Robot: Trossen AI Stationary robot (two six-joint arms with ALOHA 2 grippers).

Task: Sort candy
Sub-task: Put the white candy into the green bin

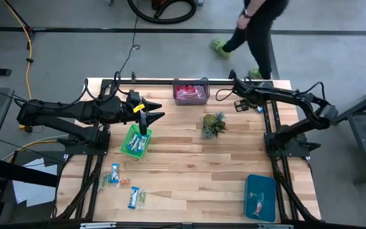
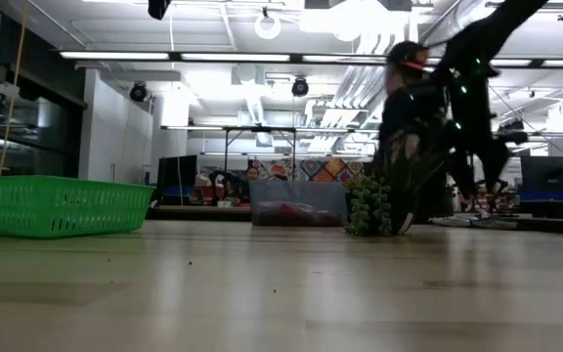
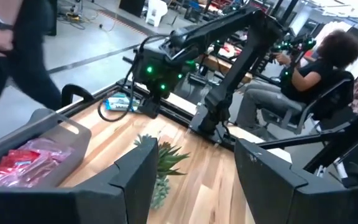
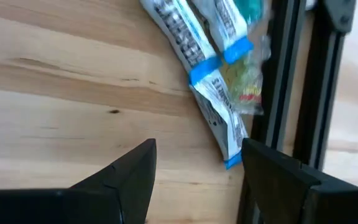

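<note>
Wood of the counter (image 1: 196, 165) fills less than half of the high view. Largest on it are the bins: a teal one (image 1: 260, 198) at the near right holding what looks like a single piece, a green basket (image 1: 136, 140) under the left arm with a few blue-and-white wrappers inside, and a clear bin (image 1: 191, 92) at the far edge packed with red and pink sweets. A small plant (image 1: 213, 124) stands near the centre.

Loose candy (image 1: 123, 186) lies scattered at the near left, well apart from every bin; a second small cluster (image 4: 213, 68) lies by the frame rail just ahead of the right arm. Each piece looks light, flat and crinkly, probably slippery, so I would pinch across the wrapper's middle, not its twisted end.

Left end effector (image 1: 146, 113) hovers over the green basket's far end, fingers apart and empty. Right end effector (image 1: 237, 94) hangs by the far right edge, fingers apart, nothing between them.
</note>
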